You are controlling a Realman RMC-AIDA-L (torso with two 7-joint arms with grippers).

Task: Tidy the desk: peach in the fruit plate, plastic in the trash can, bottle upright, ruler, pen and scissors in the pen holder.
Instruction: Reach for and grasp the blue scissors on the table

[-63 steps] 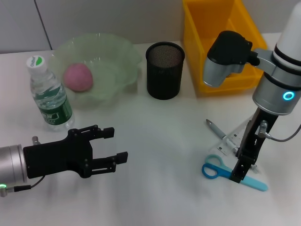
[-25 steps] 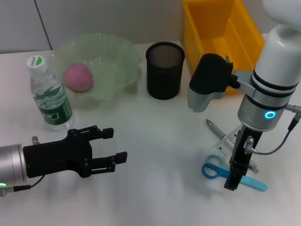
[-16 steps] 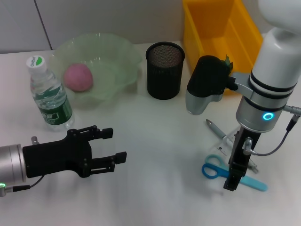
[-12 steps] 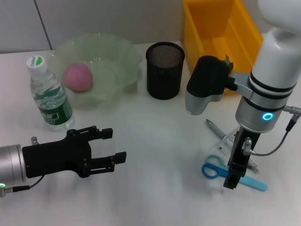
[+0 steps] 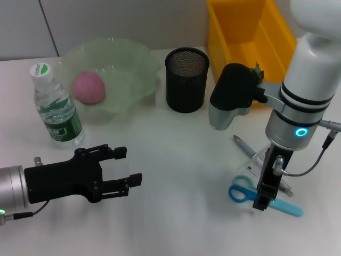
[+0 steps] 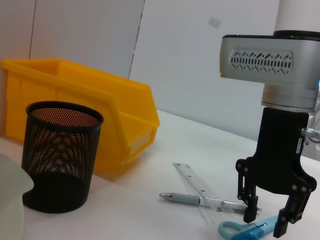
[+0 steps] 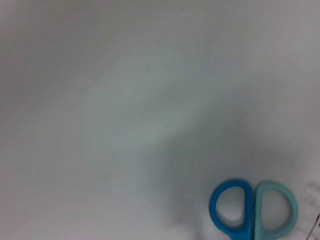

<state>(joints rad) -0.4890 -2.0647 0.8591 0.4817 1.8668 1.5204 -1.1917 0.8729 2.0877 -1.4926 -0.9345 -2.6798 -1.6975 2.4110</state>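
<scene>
The right gripper (image 5: pixel 260 201) has come down, fingers apart astride the scissors (image 5: pixel 246 192) lying near-right on the tabletop (image 5: pixel 181 160), ready to pinch them; left gripper (image 5: pixel 128 166) idles open, near-left.
</scene>
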